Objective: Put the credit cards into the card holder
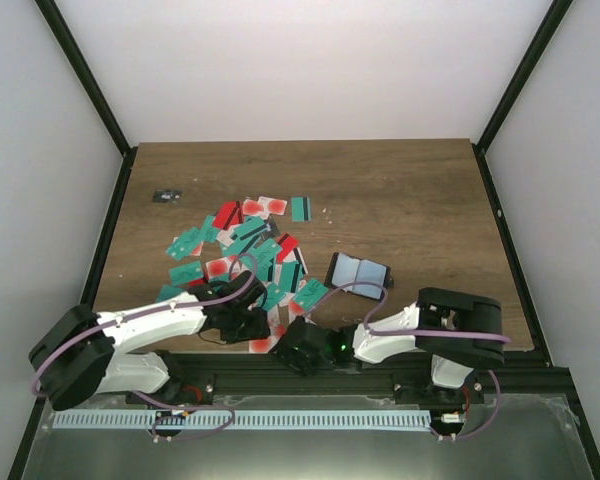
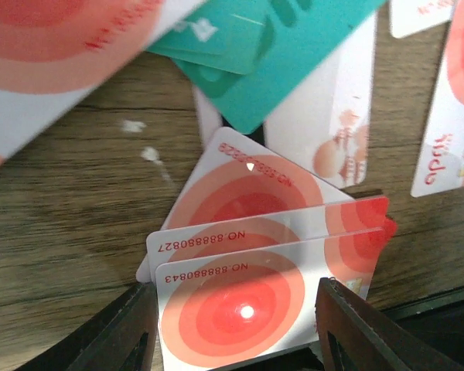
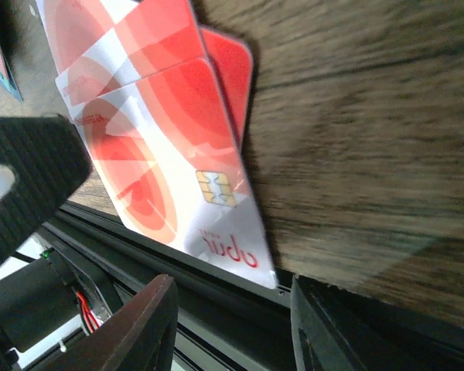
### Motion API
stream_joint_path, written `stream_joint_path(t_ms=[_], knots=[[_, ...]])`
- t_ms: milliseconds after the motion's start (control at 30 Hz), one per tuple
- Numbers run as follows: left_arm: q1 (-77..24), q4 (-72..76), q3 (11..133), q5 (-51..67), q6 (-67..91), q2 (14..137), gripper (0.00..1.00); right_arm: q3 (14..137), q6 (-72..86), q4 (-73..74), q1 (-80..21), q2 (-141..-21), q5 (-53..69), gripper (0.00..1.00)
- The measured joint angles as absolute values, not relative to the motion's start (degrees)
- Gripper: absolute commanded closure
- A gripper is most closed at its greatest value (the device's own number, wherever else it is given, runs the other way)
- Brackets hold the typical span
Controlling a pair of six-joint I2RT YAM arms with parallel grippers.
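Top external view: the credit cards (image 1: 248, 238) lie in a loose, overlapping scatter on the left-centre of the wooden table (image 1: 420, 190) — teal, red, and white with red circles — trailing down to the near edge at the bottom of the frame. The card holder (image 1: 359, 271) lies open just right of the scatter, its grey and light-blue inside facing up. A small dark object (image 1: 166, 195) sits alone at the upper left of the table, well apart from the cards. The left hand (image 1: 246, 320) is low over the bottom end of the scatter, and the right hand (image 1: 302, 346) is just beside it at the near edge. In the left wrist view the fingers (image 2: 124, 336) stand apart at the lower corners of the frame, straddling a fanned stack of white red-circle cards. The top card (image 2: 232, 309) fills the gap between them, though whether the pads touch its edges cannot be told. A teal card (image 2: 294, 62) lies at upper centre. In the right wrist view the fingers (image 3: 143, 325) are also apart, holding nothing — just above them a white-and-red chip card (image 3: 216, 193) reaches the table's near edge.
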State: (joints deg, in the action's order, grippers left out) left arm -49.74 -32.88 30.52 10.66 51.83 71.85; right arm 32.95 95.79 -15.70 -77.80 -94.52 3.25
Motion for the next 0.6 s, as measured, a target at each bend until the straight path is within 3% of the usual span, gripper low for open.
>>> stream_joint_path(t_ms=[200, 600], knots=[[-53.21, -31.0, 32.21, 11.33, 51.11, 75.09, 0.42, 30.85, 96.4, -19.22, -77.47, -94.43, 3.25, 0.66], [-59.2, -26.76, 34.63, 11.86, 50.78, 79.48, 0.46, 26.94, 96.03, -18.79, -76.27, -90.76, 3.49, 0.68]])
